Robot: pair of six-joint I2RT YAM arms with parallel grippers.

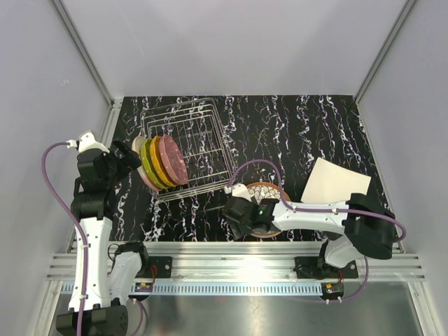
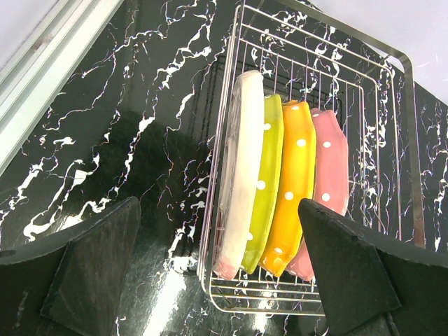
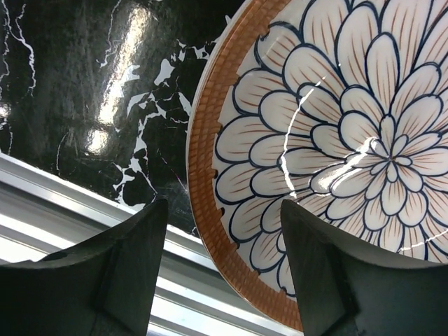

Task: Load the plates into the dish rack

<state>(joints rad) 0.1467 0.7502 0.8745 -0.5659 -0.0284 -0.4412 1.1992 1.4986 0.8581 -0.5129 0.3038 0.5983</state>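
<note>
Your right gripper (image 3: 222, 210), jaws standing apart, is hovering over the brown rim of the petal plate (image 3: 336, 140) lying flat on the table (image 1: 315, 126), just right of the dish rack (image 1: 203, 140), so this arm is sitting nearer than the left gripper (image 2: 218, 208), likewise spread.

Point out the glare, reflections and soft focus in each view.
Top external: evenly lit and sharp, the aluminium rail shines brightest. Left wrist: plates in the dish rack crisp, a dull sheen on the black table, the fingers of the left gripper dark and soft. Right wrist: bright glare patches on the table, a thin light streak across the petal-patterned plate.
</note>
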